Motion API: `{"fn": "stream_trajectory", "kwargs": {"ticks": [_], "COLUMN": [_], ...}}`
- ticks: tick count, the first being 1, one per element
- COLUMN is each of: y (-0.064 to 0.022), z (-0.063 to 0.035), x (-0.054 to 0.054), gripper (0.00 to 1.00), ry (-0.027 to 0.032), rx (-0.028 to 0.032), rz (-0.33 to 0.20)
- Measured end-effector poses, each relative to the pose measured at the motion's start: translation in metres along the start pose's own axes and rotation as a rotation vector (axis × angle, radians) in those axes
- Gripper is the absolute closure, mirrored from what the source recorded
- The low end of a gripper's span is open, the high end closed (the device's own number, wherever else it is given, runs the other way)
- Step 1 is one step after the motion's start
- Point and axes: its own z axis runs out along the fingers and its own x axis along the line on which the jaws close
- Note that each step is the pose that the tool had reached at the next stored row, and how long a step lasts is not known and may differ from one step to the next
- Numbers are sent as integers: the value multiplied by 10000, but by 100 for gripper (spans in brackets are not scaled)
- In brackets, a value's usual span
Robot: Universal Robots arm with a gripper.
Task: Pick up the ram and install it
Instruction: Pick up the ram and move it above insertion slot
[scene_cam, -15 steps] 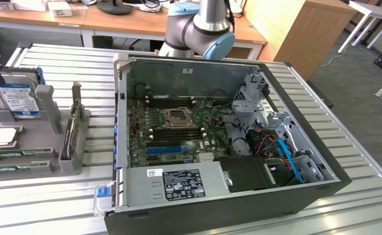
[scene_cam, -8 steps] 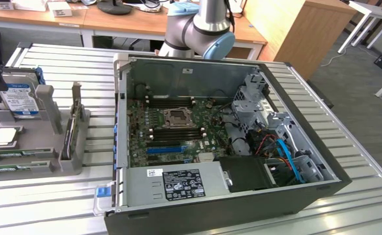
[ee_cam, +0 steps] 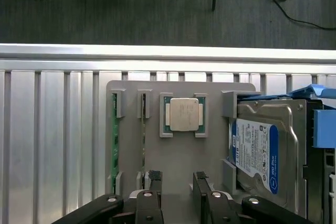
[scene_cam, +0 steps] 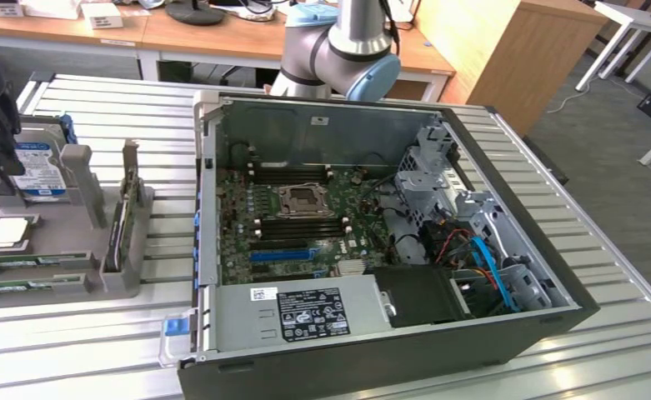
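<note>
Grey holder [ee_cam: 181,150] lies beneath the gripper [ee_cam: 177,177], whose jaws stand apart and empty. In the holder, the ram [ee_cam: 114,140] sits on edge in an outer slot, a processor [ee_cam: 183,114] in the middle pocket and a hard drive [ee_cam: 262,150] opposite. Beside it, an open computer case [scene_cam: 358,367] bares its motherboard [scene_cam: 302,225]. Both rest on a slatted metal table [scene_cam: 81,350], with wooden desks [scene_cam: 192,37] beyond.

The slatted table [scene_cam: 592,358] bears a grey parts holder [scene_cam: 114,283] and an open computer [scene_cam: 302,129].
</note>
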Motion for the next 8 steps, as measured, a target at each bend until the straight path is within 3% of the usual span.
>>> {"fn": "stream_trajectory", "kwargs": {"ticks": [8], "y": [-5], "z": [146], "x": [8], "gripper": [63], "ry": [-19], "rx": [0], "rz": [-1]}}
